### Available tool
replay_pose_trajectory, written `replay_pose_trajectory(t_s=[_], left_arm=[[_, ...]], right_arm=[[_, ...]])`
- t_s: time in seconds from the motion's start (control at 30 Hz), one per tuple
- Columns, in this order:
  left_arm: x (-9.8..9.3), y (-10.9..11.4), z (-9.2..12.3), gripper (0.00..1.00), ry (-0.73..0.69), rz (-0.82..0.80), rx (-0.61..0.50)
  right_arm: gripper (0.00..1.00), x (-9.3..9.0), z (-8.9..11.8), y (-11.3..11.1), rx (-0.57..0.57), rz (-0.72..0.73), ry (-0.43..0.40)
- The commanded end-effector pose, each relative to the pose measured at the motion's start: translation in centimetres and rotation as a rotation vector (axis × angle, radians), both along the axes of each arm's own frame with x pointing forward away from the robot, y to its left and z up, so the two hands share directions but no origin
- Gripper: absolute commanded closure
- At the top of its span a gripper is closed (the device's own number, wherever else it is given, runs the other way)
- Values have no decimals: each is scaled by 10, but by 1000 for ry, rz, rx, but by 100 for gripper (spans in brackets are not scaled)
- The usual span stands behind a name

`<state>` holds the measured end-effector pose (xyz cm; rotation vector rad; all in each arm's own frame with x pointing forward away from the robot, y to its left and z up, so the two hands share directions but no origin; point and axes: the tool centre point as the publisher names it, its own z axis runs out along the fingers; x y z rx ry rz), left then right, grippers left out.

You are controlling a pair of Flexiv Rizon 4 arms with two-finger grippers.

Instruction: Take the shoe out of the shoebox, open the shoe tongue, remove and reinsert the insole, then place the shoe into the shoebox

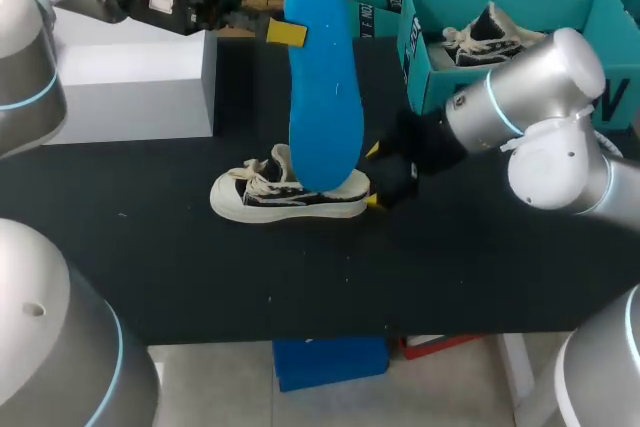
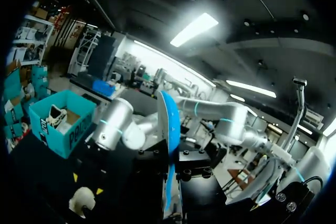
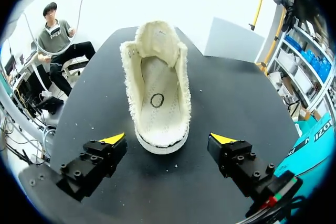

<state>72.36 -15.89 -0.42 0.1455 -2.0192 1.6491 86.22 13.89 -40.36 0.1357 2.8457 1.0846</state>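
Note:
A black-and-white canvas shoe (image 1: 285, 195) lies on the black table, toe toward my left. Seen from the right wrist, the shoe (image 3: 157, 93) gapes open with only its pale lining inside. My left gripper (image 1: 288, 32) is shut on the top end of a blue insole (image 1: 325, 87), which hangs upright above the shoe's heel. From the left wrist, the insole (image 2: 168, 145) shows edge-on between the fingers. My right gripper (image 1: 375, 177) stands open just behind the heel, one yellow fingertip (image 3: 114, 139) on each side, not touching. The teal shoebox (image 1: 420, 22) stands back right.
A second shoe (image 1: 485, 32) lies inside the shoebox. A pale grey block (image 1: 130, 77) stands at the table's back left. Bare black tabletop (image 1: 150, 267) stretches in front of the shoe.

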Motion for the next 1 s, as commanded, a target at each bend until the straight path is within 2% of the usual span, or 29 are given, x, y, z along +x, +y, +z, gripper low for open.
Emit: replay_pose_trajectory(t_s=[0.03,0.63,1.0], left_arm=[[-1,-1,-1,100,-2,4,-1],[-1,-1,-1,100,-2,4,-1],[-1,-1,-1,100,-2,4,-1]], right_arm=[[0,2,-10,5,75,1,-10],[0,0,-25,9,128,-8,12],[0,1,-26,9,128,-5,17]])
